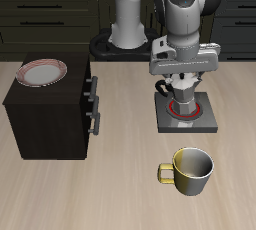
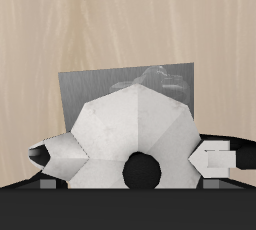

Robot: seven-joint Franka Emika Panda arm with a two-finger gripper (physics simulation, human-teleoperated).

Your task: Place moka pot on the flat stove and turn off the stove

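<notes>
Two fingers (image 2: 215, 157) of the gripper (image 2: 135, 159) stand open on either side of the moka pot (image 2: 130, 134). Pot sits on the flat stove (image 1: 187, 116), over its red ring (image 1: 186, 109). Mug (image 1: 190, 170) nearer the table's front edge.

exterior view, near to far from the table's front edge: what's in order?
Yellow-olive ceramic mug → flat grey stove with its red ring, the small silver faceted moka pot on it under the hand → robot base.

A simulated kitchen: dark cabinets (image 1: 40, 19) behind a wooden table (image 1: 100, 194) bearing a flat stove (image 1: 187, 117).
</notes>
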